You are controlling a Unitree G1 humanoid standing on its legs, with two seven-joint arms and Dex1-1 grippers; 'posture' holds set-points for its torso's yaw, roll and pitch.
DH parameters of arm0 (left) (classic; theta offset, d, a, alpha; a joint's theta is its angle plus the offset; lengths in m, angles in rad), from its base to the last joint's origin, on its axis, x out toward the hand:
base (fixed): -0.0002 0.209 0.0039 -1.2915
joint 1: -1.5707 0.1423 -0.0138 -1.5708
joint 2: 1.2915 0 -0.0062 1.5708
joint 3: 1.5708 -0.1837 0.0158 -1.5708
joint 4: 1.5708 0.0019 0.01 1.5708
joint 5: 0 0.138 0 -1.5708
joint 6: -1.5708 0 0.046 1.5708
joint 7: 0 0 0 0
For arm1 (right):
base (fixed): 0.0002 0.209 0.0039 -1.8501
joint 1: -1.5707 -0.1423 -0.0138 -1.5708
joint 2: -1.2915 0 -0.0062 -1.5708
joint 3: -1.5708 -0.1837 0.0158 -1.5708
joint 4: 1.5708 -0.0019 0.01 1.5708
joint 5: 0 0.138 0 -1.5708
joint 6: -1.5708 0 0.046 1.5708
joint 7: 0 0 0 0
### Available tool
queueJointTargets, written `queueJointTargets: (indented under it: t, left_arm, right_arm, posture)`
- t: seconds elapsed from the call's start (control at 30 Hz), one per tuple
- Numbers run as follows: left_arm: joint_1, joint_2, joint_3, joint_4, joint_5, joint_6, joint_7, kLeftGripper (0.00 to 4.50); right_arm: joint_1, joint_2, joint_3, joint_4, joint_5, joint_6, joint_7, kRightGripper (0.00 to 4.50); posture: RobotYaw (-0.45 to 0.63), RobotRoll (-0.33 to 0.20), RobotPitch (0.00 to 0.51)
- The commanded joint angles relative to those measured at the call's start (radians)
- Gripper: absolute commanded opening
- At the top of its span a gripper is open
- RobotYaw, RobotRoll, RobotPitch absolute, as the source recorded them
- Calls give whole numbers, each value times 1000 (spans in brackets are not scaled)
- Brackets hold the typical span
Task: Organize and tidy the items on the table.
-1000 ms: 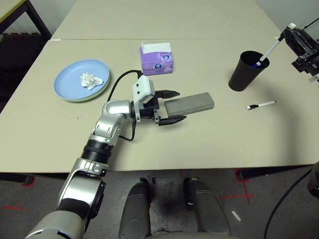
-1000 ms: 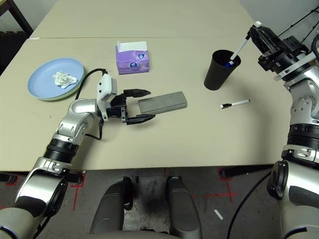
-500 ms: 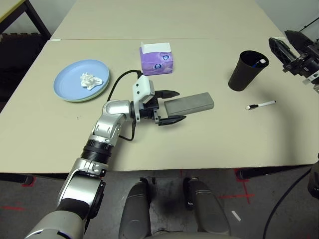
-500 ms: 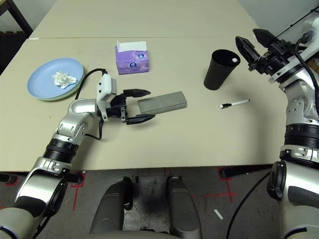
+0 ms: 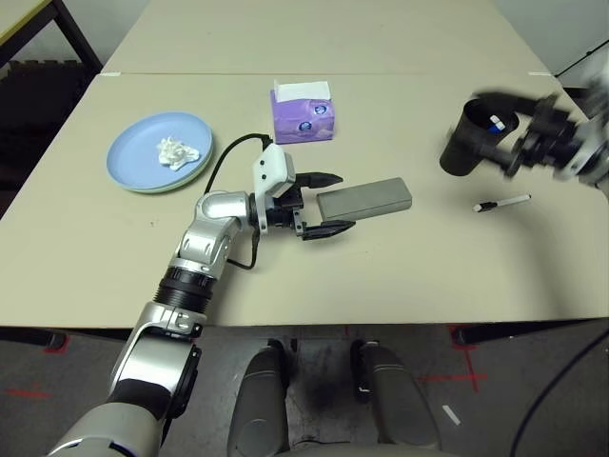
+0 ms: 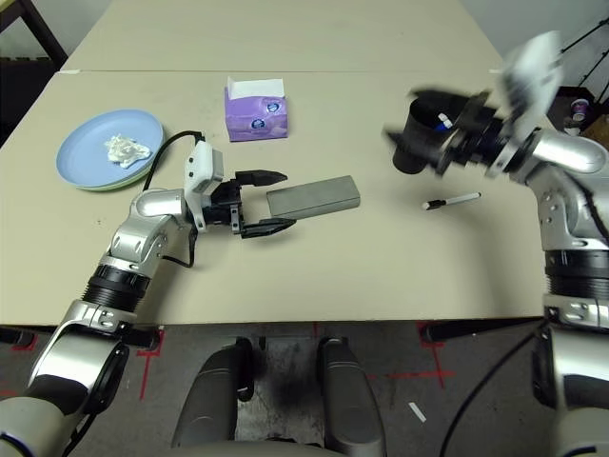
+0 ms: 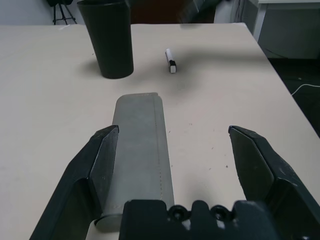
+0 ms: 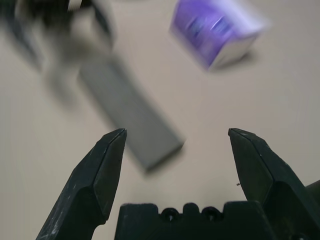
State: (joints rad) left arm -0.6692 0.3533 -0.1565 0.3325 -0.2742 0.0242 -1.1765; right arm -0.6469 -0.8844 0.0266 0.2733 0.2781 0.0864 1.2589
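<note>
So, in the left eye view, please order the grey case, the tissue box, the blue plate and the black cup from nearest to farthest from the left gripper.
From the left gripper:
1. Grey case: one end lies between its open fingers.
2. Tissue box: just beyond it, farther up the table.
3. Black cup: off to the right.
4. Blue plate: off to the left, holding a crumpled tissue.

Right pincer point(image 6: 433, 143) is motion-blurred, partly hiding the black cup point(image 6: 411, 150).
</note>
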Motion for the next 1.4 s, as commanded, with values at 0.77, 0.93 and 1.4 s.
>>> queueJointTargets:
  t: [0.77, 0.93, 1.4]
  left_arm:
    - [67, 26, 0, -94, -4, 36, 16, 4500]
    - [65, 24, 0, -92, -2, 36, 17, 4500]
    - [73, 24, 1, -96, -1, 33, 26, 4500]
  right_arm:
    - [-591, 29, 450, 897, -734, -715, 160, 4474]
    - [-594, 46, 456, 910, -764, -729, 145, 4474]
    - [-598, 54, 470, 936, -828, -747, 126, 4474]
  posture:
    - [-35, 0, 200]
    - [-40, 0, 206]
    - [-22, 0, 215]
